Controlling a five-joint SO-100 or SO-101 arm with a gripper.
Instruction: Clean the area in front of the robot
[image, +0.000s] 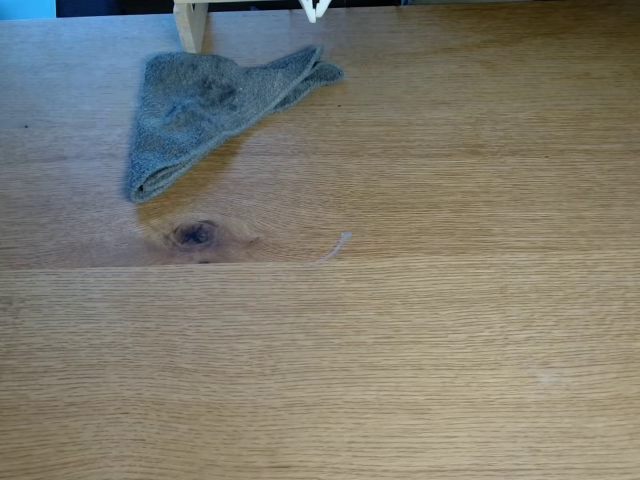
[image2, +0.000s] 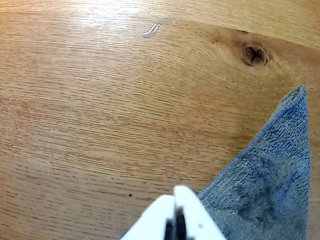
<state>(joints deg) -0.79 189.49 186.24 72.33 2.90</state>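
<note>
The light-brown oak tabletop (image: 420, 340) fills the fixed view, with a plank seam, a dark oval knot (image: 195, 234) and a small pale smear (image: 338, 245). In the wrist view the tabletop (image2: 100, 125) shows the same knot (image2: 254, 54) and smear (image2: 151, 31). Only the white tips of my gripper (image: 315, 8) peek in at the fixed view's top edge. In the wrist view my gripper (image2: 175, 194) enters from the bottom, its two white fingers pressed together, shut on nothing, hovering by the cloth's edge.
A grey folded terry cloth (image: 205, 105) lies at the back left, near a pale wooden post (image: 190, 25). In the wrist view the cloth (image2: 265, 185) covers the lower right corner.
</note>
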